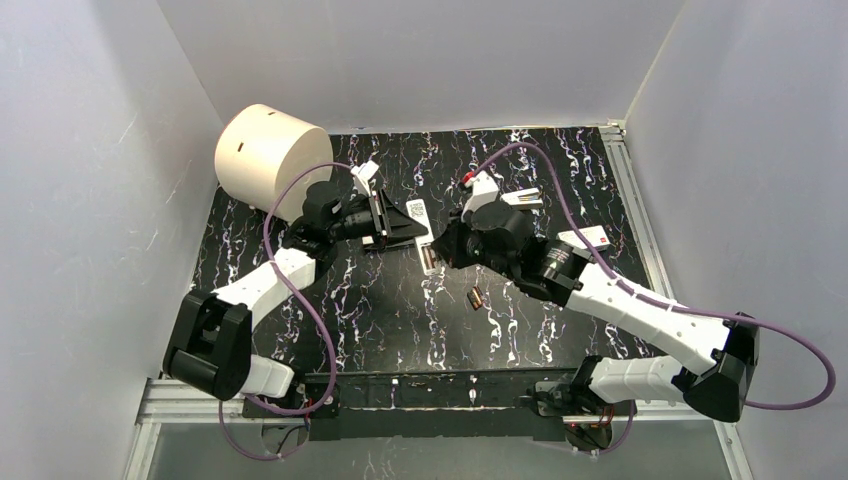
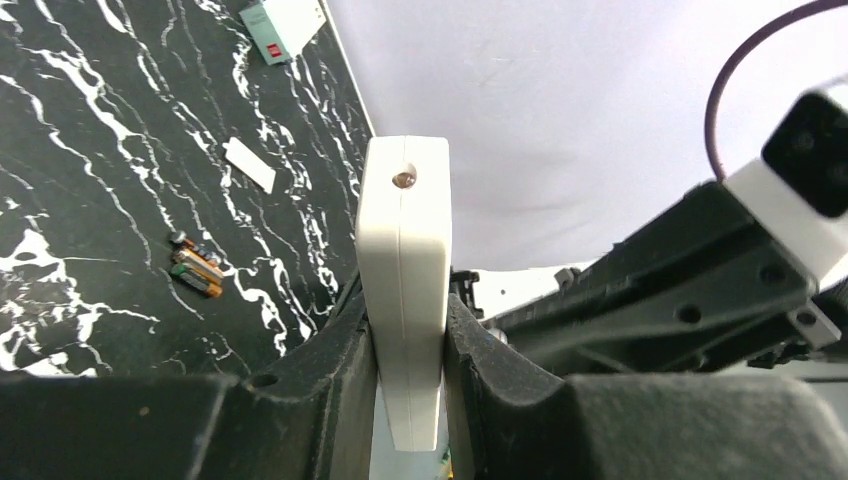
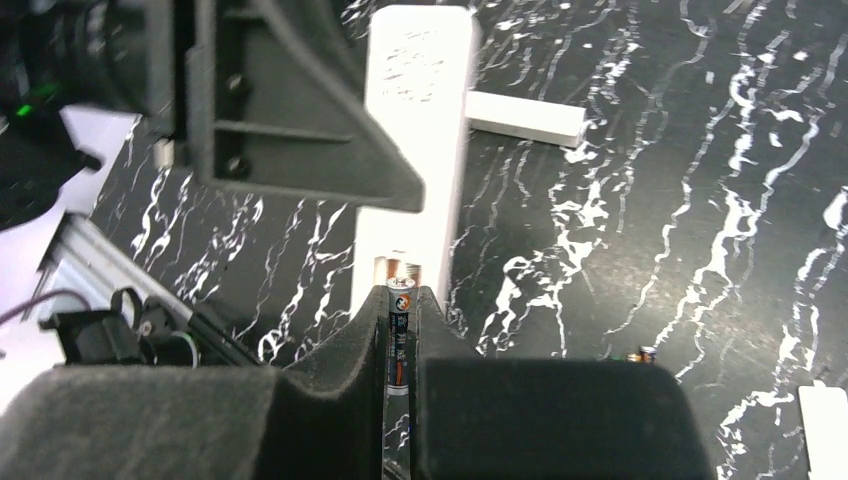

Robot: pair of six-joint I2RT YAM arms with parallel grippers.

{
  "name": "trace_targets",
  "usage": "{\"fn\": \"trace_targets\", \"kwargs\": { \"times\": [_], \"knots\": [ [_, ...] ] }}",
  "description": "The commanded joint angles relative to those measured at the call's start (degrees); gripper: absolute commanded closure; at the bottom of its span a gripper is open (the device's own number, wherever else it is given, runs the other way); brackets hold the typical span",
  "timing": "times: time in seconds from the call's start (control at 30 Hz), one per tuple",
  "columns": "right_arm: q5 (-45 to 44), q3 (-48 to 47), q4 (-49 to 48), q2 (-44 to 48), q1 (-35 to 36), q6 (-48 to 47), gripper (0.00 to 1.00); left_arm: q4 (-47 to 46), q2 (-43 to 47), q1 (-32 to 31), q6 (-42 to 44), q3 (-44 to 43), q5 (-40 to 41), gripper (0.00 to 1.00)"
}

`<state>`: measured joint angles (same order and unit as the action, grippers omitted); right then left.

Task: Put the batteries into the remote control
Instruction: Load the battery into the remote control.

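- Two grips: L gripper (image 2: 405,320) clenched on slim white bar remote (image 2: 405,230).
- R gripper (image 3: 400,300) grasps small black cylindrical battery (image 3: 399,340), tip at remote's recess.

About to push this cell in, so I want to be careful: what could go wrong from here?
1. The right tool pinches the battery by its thin sides, its tip at the near end of the remote control. Pushed off-line, it could pivot or slip out.
2. The left tool clamps the remote only across its narrow body, so the push may twist it.
3. I cannot read the cell's polarity, so it may go in reversed.
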<state>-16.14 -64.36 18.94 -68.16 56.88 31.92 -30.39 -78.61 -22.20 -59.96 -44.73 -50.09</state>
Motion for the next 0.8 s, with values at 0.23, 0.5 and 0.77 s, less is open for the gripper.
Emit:
{"fn": "trace_targets", "kwargs": {
  "times": [0.23, 0.5, 0.77],
  "knots": [
    [-5.7, -0.6, -8.2, 2.0, 6.7, -7.9, 0.95, -10.3, 1.2, 0.3, -7.5, -0.6, -4.7, 1.00],
    [-11.8, 2.8, -14.4, 3.0, 9.4, -9.4, 0.95, -15.1, 2.1, 0.3, -12.8, 1.3, -3.9, 1.00],
    [-16.6, 6.1, -18.5, 4.2, 11.8, -10.0, 0.94, -22.4, 1.8, 0.3, -19.0, 3.5, -2.9, 1.00]
  ]
}}
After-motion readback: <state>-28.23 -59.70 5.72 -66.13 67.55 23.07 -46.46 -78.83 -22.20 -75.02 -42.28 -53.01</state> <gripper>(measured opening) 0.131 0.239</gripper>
